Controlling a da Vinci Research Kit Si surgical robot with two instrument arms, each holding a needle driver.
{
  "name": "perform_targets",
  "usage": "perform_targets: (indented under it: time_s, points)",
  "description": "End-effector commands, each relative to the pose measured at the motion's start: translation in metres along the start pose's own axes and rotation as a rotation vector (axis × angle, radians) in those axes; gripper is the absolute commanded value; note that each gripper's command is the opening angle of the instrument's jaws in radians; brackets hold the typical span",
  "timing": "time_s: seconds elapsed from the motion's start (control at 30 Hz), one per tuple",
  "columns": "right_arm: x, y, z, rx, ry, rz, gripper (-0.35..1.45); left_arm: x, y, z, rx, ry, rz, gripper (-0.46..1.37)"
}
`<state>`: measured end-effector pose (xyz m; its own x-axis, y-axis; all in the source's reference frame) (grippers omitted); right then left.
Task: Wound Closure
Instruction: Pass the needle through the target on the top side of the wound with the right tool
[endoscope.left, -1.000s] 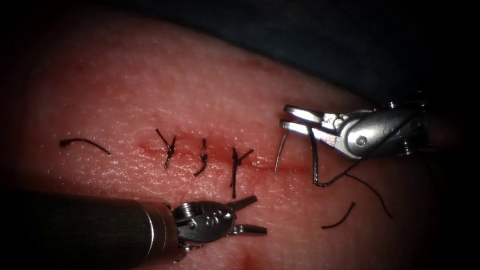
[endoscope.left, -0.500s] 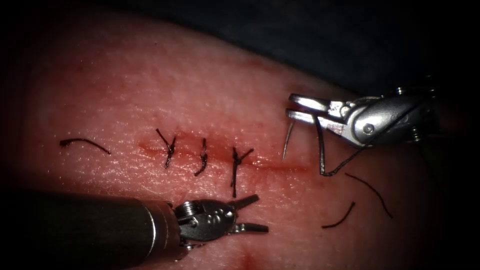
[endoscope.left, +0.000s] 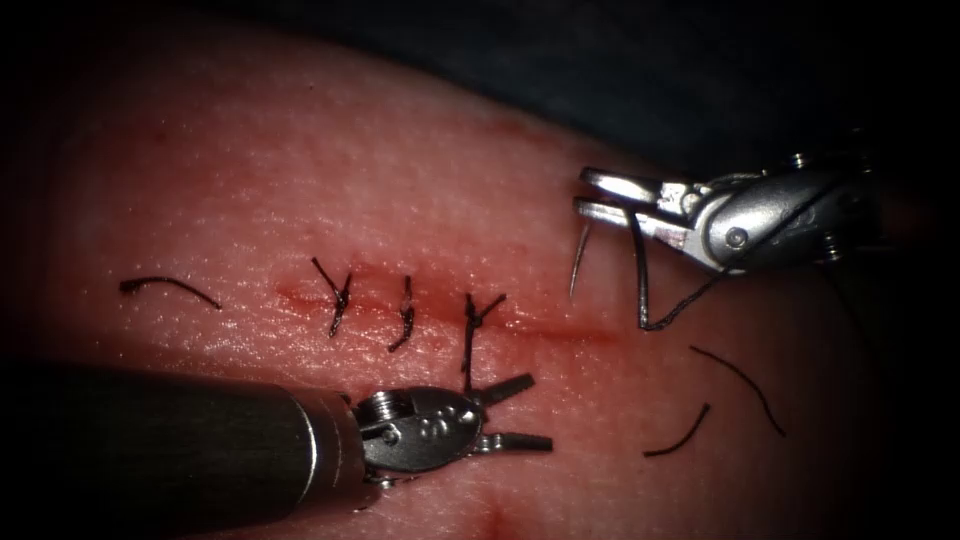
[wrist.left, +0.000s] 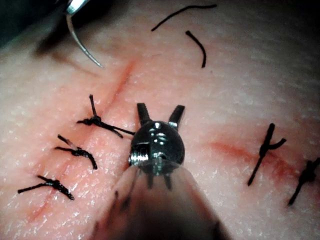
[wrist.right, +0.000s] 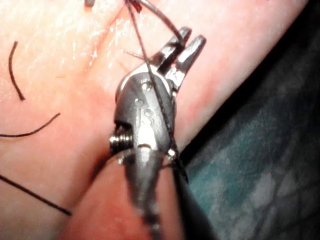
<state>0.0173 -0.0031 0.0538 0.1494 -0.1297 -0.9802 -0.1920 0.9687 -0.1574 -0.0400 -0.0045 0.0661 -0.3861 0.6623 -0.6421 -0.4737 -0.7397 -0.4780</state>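
Tissue (endoscope.left: 400, 200) lies pink, pebbled, moist — right tool (endoscope.left: 590, 195) pinching the curved steel needle (endoscope.left: 579, 258) clear above it, left tool (endoscope.left: 520, 412) spread empty.

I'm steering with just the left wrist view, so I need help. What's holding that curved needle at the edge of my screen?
Observer: The right arm's tool. Its jaws are shut on the needle around its middle, tip pointing down, clear of the tissue.
Operator: Where's the thread?
Observer: The thread trails from the needle's back end, and the right wrist view shows it running back over the tool's body.
Operator: And my tool?
Observer: The left arm's tool, jaws open and empty, sits just below the third stitch in the endoscope view.
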Motion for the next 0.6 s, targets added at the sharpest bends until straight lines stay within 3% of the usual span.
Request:
perform_targets:
  time_s: [0.03,0.33,0.6]
  points:
    - [-0.0001,0.0,0.0,-0.008,0.0,-0.002,-0.35,-0.0001,-0.0001,0.0,0.003,0.0,-0.005,0.36]
    - [-0.0012,-0.0003,0.0002,-0.021,-0.007,-0.019,-0.35,-0.0014,-0.0009,0.0009,0.0,-0.014,-0.018,0.33]
    - [-0.0017,-0.0004,0.0004,-0.029,-0.012,-0.023,-0.35,-0.0033,-0.0007,0.0021,-0.007,-0.083,-0.03,0.34]
